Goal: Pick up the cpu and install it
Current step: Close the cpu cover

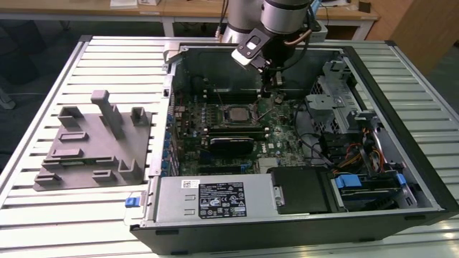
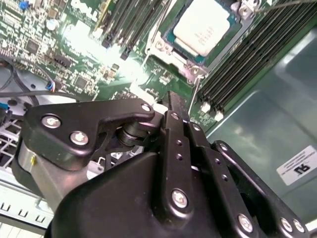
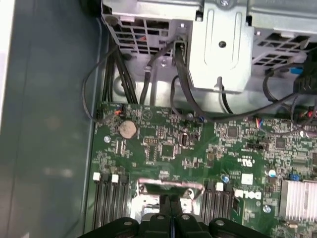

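I find the cpu [image 2: 205,25] seated in its socket [image 2: 163,45], upper right of the second wrist view. The gripper [image 2: 172,101] has its jaws pressed together and empty beside the socket lever [image 2: 193,94]. I judge that slow, light contact suits this step.

Arm [image 1: 283,16] descends vertically. Gripper [image 1: 274,86] points straight down, its fingers [image 2: 174,134] pressed together with no gap.

Drive cage [image 1: 330,103] and case wall [image 1: 215,69] flank the claw [image 1: 271,90] closely.
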{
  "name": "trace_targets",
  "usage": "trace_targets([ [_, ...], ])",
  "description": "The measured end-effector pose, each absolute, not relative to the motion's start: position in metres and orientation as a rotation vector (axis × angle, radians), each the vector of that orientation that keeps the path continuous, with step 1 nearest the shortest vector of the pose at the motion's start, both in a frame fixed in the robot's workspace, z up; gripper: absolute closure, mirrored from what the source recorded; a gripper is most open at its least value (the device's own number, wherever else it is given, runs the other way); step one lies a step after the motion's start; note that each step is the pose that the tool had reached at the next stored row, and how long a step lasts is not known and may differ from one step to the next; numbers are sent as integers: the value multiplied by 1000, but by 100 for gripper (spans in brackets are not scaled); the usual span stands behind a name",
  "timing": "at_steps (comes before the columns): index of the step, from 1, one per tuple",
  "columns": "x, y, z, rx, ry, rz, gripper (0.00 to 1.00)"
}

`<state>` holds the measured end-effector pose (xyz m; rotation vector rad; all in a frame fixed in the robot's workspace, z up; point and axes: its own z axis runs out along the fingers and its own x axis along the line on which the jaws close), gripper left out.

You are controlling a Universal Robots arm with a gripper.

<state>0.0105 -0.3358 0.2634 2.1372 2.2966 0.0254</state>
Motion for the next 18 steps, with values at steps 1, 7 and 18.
trace_targets([
  [1, 12, -335, 263, 2137, 2297, 26, 89],
  [7, 22, -334, 262, 2137, 2297, 25, 89],
  [18, 33, -334, 259, 2137, 2297, 26, 89],
])
